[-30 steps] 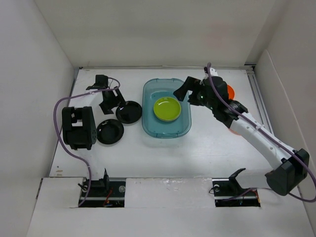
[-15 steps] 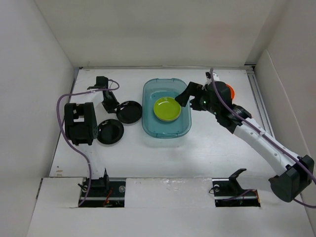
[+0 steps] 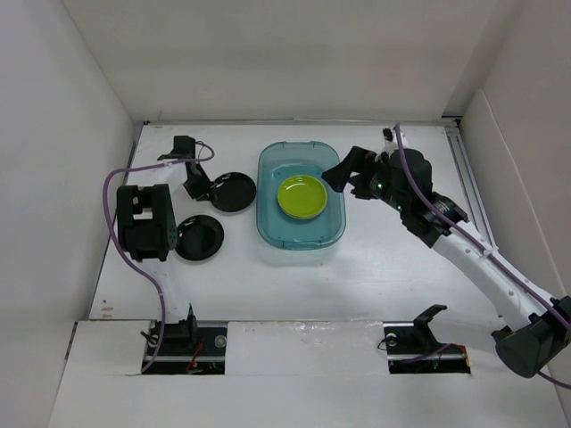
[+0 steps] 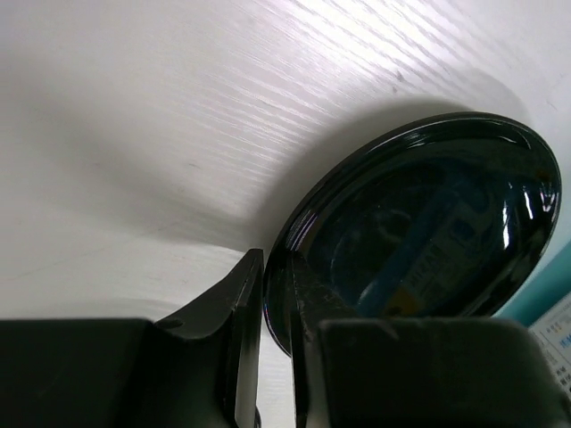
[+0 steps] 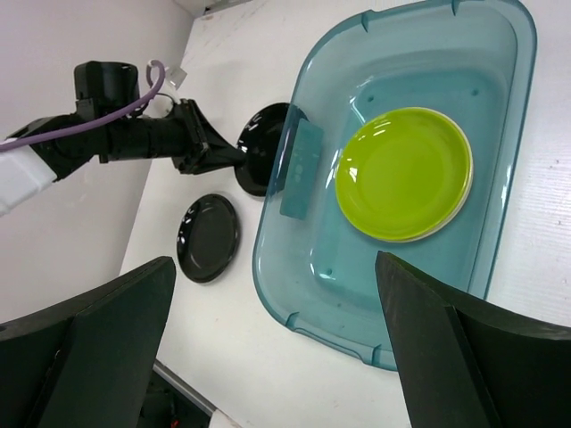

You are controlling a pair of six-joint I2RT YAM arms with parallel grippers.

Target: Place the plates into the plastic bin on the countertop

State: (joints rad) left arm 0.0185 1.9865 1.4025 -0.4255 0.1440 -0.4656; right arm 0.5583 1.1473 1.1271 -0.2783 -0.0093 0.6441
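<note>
The teal plastic bin point(image 3: 300, 242) point(image 5: 419, 53) stands mid-countertop point(image 3: 384, 259). A lime green plate point(image 3: 302, 196) point(image 5: 406, 174) lies inside it, with a pale rim showing beneath. My left gripper point(image 3: 205, 185) point(image 4: 278, 267) is shut on the left rim of a glossy black plate point(image 3: 235, 191) point(image 4: 428, 223) point(image 5: 263, 160), just left of the bin. A second black plate point(image 3: 199, 237) point(image 5: 208, 236) lies flat nearer the front. My right gripper point(image 3: 343, 174) point(image 5: 275, 260) hangs open and empty over the bin's right side.
The left arm's black body point(image 3: 143, 223) and its purple cable point(image 3: 109, 227) sit beside the front black plate. White walls close in the left, back and right. A metal rail point(image 3: 464, 169) runs along the right edge.
My left gripper has shut on the black plate's rim and the plate has shifted slightly toward the back. The right arm has drawn back to the right, still open.
</note>
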